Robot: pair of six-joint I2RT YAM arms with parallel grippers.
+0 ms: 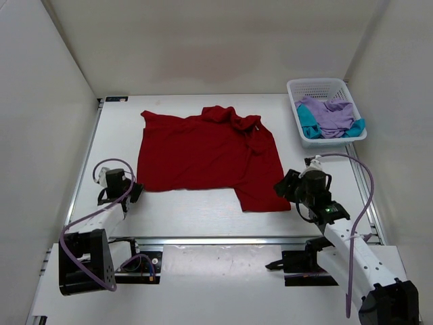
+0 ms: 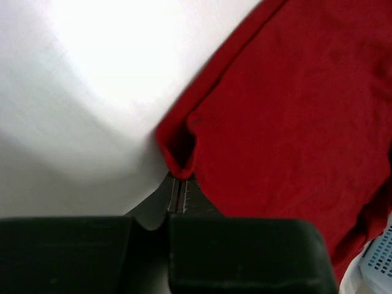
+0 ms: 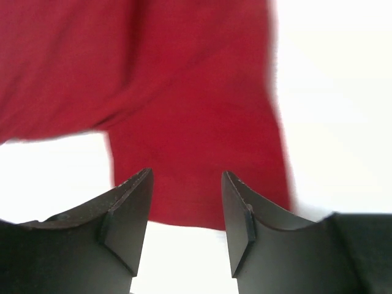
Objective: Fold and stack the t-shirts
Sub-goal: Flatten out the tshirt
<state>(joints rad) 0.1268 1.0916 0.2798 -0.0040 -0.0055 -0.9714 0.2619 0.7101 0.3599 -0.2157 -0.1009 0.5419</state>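
The dark red t-shirt (image 1: 203,152) lies spread on the white table, rumpled at the collar and right side. My left gripper (image 1: 134,192) is at its near left corner. In the left wrist view my left gripper (image 2: 177,184) is shut, with a small fold of the shirt's (image 2: 294,110) corner pinched at the tips. My right gripper (image 1: 283,186) is open and empty just right of the near right hem. In the right wrist view the right gripper (image 3: 187,177) hovers over the shirt's (image 3: 196,92) near edge. The lavender t-shirt (image 1: 331,114) and the teal t-shirt (image 1: 308,122) lie bunched in the basket.
The white mesh basket (image 1: 318,82) stands at the far right of the table; its corner also shows in the left wrist view (image 2: 380,257). White walls close in the table on the left, back and right.
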